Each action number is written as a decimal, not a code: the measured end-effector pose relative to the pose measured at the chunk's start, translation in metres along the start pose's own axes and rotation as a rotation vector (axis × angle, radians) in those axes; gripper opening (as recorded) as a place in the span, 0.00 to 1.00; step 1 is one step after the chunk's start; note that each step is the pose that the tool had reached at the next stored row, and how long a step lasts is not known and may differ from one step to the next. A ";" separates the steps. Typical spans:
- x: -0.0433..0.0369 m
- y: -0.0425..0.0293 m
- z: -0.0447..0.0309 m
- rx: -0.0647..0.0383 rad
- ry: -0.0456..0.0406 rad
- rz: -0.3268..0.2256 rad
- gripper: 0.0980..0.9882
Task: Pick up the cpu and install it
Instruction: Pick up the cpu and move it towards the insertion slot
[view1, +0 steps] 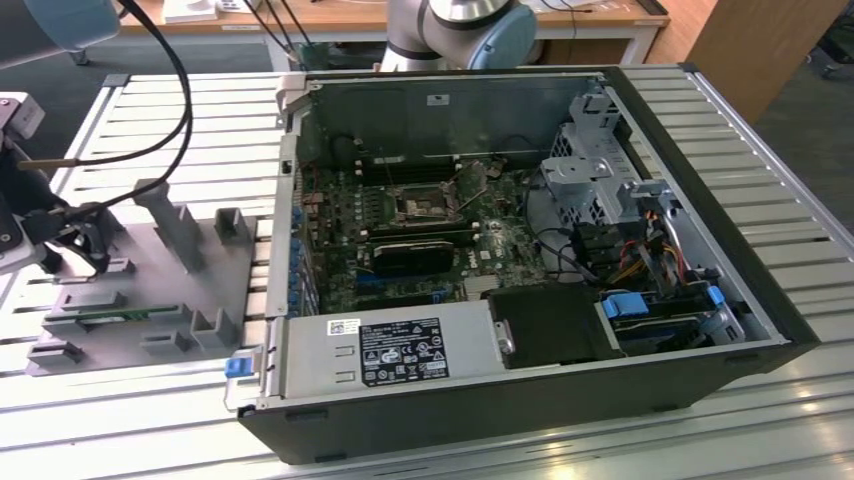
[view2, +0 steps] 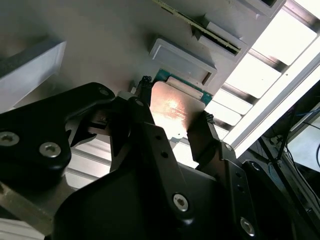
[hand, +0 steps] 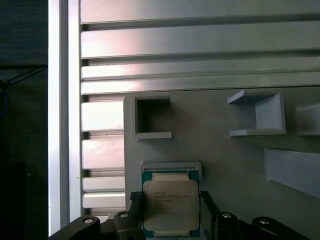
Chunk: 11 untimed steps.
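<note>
While the two black fingertips of the gripper stand apart, the cpu, a flat square chip with a silvery-grey metal lid and a thin green border, lies between them. Each tip sits close against one of two opposite edges. The pads already press on those edges.

The chip is held above a shallow pocket of the pale grey plastic fixture plate, with its lid upward. Other open-sided grey pockets rise from the same plate nearby. The plate rests on the slatted aluminium table, at the exterior view's left. The open black computer case with its green motherboard lies well apart, toward the exterior view's right.

The step in hand appears to be the lift. It is probably best done by keeping the pads square on the two edges and with modest force. The chip should stay level, and the lift should run straight up from the pocket, so that no corner catches the pocket rim.
</note>
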<state>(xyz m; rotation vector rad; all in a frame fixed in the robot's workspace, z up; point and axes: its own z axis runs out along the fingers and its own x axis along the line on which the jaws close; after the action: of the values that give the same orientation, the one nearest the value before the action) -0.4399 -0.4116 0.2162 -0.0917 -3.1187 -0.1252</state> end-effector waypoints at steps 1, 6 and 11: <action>0.0000 0.0000 -0.0005 0.000 0.0000 0.000 0.50; 0.0000 0.0002 -0.0021 -0.001 0.0000 0.000 0.50; 0.0000 0.0003 -0.0033 -0.001 -0.0001 0.000 0.50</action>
<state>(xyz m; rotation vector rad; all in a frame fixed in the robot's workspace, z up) -0.4399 -0.4116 0.2195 -0.0916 -3.1187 -0.1270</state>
